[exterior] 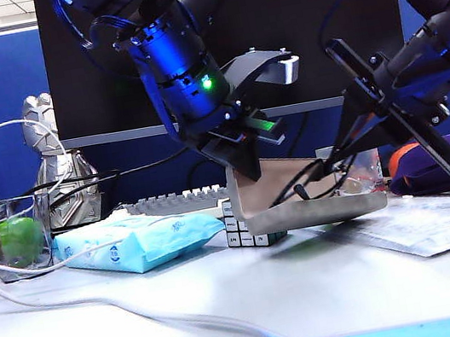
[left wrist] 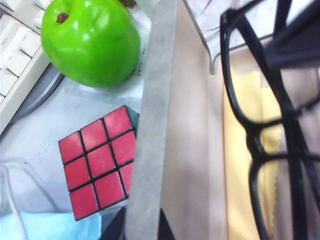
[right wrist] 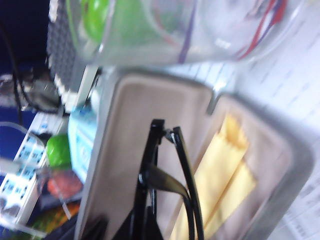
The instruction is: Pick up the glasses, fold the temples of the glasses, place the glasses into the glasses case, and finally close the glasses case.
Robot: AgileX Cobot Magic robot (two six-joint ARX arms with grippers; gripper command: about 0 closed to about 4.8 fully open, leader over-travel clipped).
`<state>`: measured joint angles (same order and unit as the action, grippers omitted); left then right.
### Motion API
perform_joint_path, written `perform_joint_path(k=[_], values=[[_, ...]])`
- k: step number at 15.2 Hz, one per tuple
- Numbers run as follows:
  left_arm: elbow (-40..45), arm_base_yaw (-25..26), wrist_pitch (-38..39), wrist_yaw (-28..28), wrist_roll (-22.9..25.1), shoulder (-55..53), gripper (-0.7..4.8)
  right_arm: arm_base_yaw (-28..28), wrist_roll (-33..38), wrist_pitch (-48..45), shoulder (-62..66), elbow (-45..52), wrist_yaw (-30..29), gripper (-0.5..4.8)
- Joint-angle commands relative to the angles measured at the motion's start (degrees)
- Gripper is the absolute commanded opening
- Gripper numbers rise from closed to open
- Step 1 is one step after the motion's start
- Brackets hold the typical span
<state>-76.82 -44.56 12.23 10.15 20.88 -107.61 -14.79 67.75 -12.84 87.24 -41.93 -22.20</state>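
The grey glasses case (exterior: 336, 210) is held open above the table in front of the cube, its lid (exterior: 274, 179) standing up. My left gripper (exterior: 238, 163) is shut on that lid's edge (left wrist: 150, 150), with its jaws on either side of the grey wall. The black-framed glasses (right wrist: 150, 165) hang over the beige lining (right wrist: 125, 150) and a yellow cloth (right wrist: 225, 170). My right gripper (right wrist: 146, 231) is shut on the frame. The temples (right wrist: 187, 175) lie close against the frame. In the left wrist view the glasses (left wrist: 252, 137) float above the open case. In the exterior view they show as thin black lines (exterior: 313, 176) under my right gripper (exterior: 339, 154).
A red-faced Rubik's cube (left wrist: 100, 160) sits behind the case, beside a pale blue tissue pack (exterior: 133, 240). A green apple (left wrist: 90, 40), a keyboard (exterior: 174, 201) and a clear cup (right wrist: 175, 30) stand behind. A white cable (exterior: 145, 311) crosses the front. Papers (exterior: 442, 223) lie at right.
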Motion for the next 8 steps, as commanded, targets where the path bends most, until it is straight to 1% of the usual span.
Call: perform_joint_path(k=[1, 4, 8], values=[[-0.28, -0.11, -1.57, 0.35, -1.42, 0.52, -0.07, -0.35, 0.81, 0.66, -0.15, -0.13, 3.39, -0.02], [-0.28, -0.17, -1.62, 0.35, -1.44, 0.52, -0.07, -0.44, 2.1, 0.61, -0.09, -0.13, 5.57, -0.02], [-0.28, -0.17, -1.68, 0.35, -1.44, 0.52, -0.07, -0.44, 3.21, 0.57, -0.04, -0.13, 5.66, -0.02]])
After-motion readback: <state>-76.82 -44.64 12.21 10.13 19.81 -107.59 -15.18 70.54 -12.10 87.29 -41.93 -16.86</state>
